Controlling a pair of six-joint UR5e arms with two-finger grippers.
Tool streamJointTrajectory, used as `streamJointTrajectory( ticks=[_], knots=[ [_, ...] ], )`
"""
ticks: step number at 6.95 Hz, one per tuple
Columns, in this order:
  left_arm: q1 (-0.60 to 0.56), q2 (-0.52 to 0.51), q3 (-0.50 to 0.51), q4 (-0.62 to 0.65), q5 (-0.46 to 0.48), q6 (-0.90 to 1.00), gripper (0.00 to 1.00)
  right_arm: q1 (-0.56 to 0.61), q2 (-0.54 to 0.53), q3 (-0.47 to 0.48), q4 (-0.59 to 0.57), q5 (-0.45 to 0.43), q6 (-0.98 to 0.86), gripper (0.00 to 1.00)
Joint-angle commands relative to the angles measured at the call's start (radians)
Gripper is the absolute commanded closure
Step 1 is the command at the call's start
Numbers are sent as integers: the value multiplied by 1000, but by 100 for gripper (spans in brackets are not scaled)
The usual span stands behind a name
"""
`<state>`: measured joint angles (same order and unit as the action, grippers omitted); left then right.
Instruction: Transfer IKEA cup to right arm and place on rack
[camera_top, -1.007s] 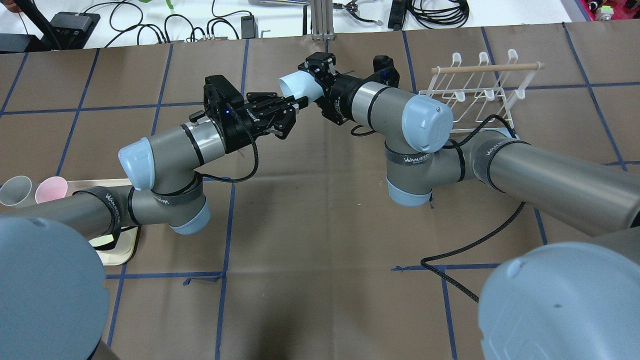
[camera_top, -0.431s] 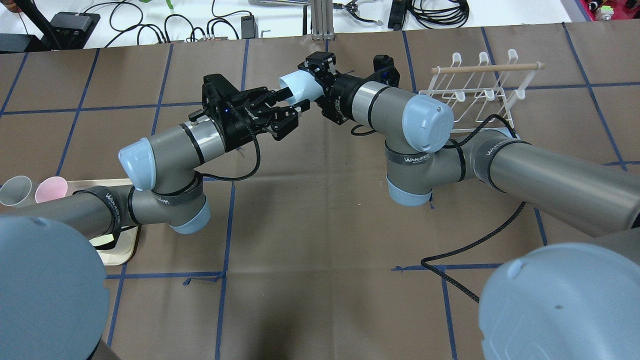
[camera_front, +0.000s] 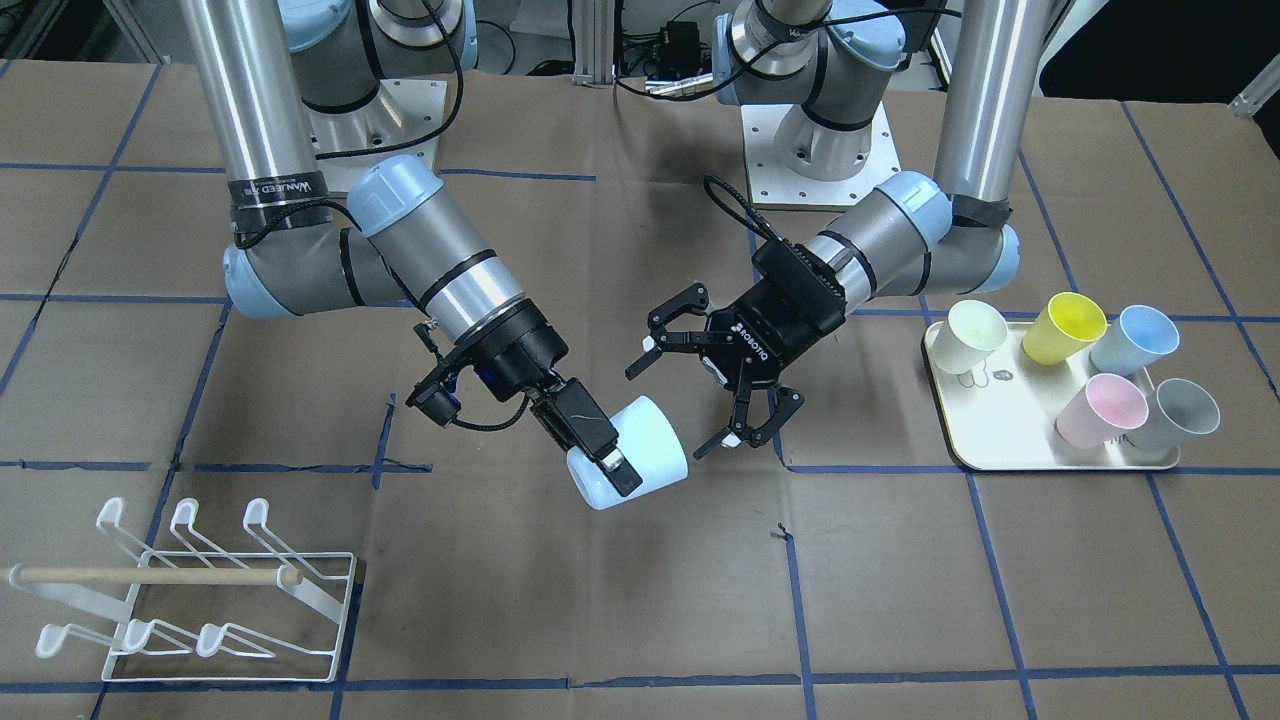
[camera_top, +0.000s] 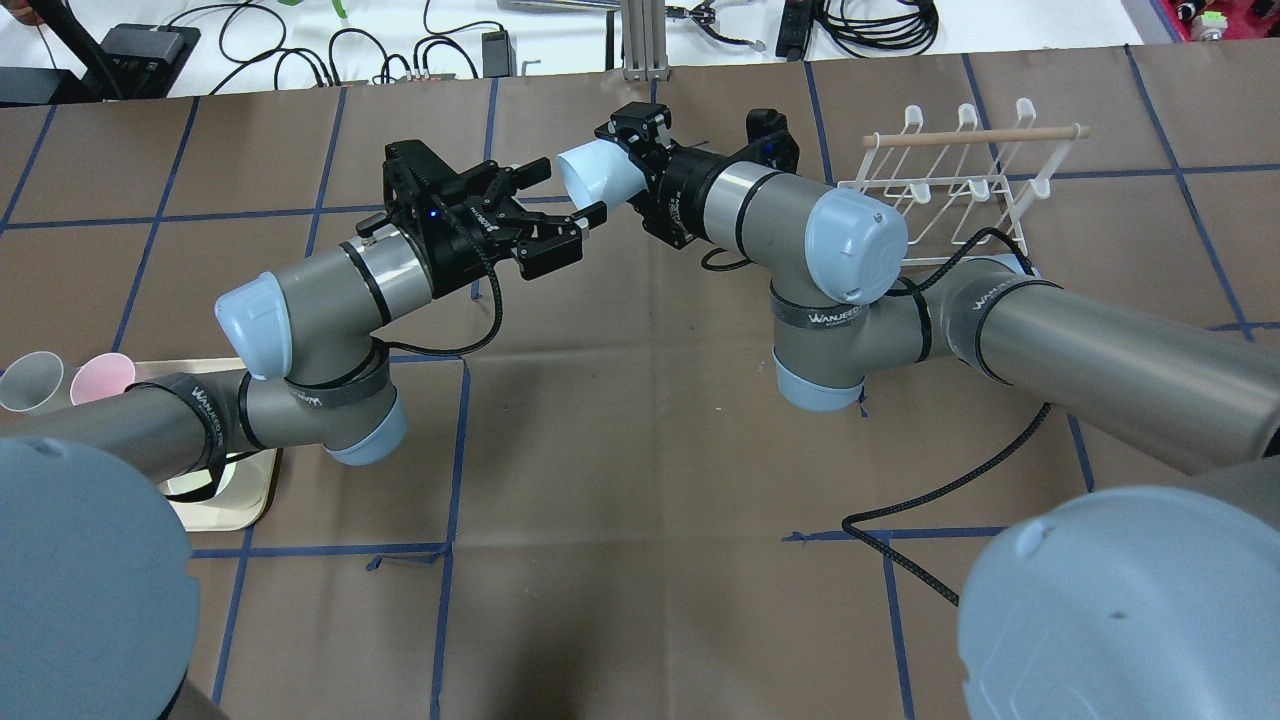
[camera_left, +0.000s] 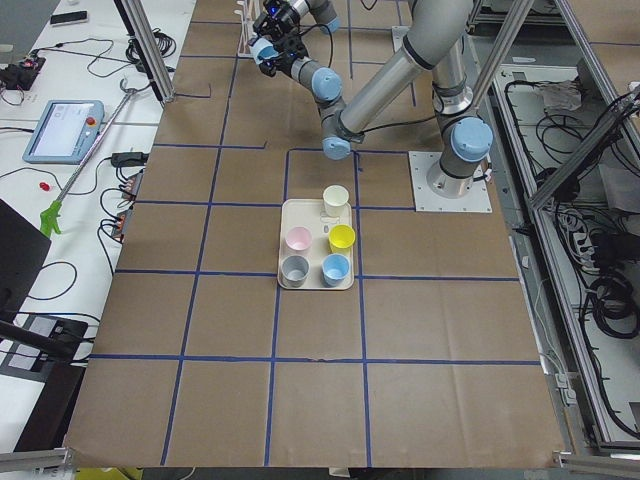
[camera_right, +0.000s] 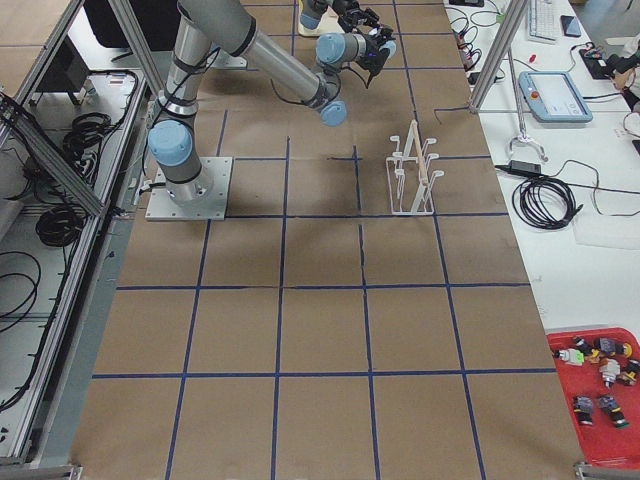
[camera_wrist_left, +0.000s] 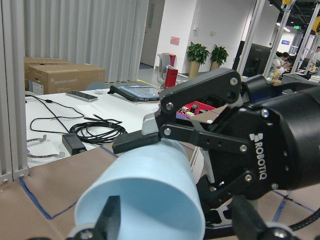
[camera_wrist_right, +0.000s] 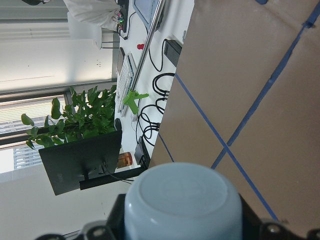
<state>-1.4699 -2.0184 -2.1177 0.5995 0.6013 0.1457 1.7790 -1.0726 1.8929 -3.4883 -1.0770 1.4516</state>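
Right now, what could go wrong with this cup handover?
The left gripper, open, sits by the mouth of the cup; swinging away could clip it. The right gripper pinches the smooth, tapered cup from its base end, so it might slip. The wire rack could shift when the cup lands.

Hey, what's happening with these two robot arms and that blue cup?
The right gripper is holding a pale blue cup in the air over the middle of the table. The left gripper is open just beside the cup and seems clear of it, so the hand-over looks done. No cup hangs on the white wire rack yet. Five other cups sit on the cream tray.
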Motion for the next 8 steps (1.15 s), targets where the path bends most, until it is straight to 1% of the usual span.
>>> streamJointTrajectory(
  ticks=[1,2,3,4,5,6,7,8],
  knots=[
    [154,9,-10,-4,-97,0,1,-9,10,-24,0,0,0,56],
    [196,7,-10,-15,-115,-1,1,-15,10,-28,0,3,0,57],
    [197,9,10,-109,-86,-5,1,-21,13,-31,0,2,-2,60],
    [195,10,45,-166,13,-5,1,-47,13,-35,-3,0,-5,66],
    [191,13,97,-279,73,-5,1,-84,11,-54,-6,2,-13,66],
    [166,24,149,-387,162,-5,1,-116,8,-72,-5,2,-116,72],
    [99,50,215,-564,349,-5,1,-156,-9,-77,-5,2,-279,72],
    [30,75,293,-766,518,-5,1,-202,-16,-77,-9,0,-518,79]
  ],
)
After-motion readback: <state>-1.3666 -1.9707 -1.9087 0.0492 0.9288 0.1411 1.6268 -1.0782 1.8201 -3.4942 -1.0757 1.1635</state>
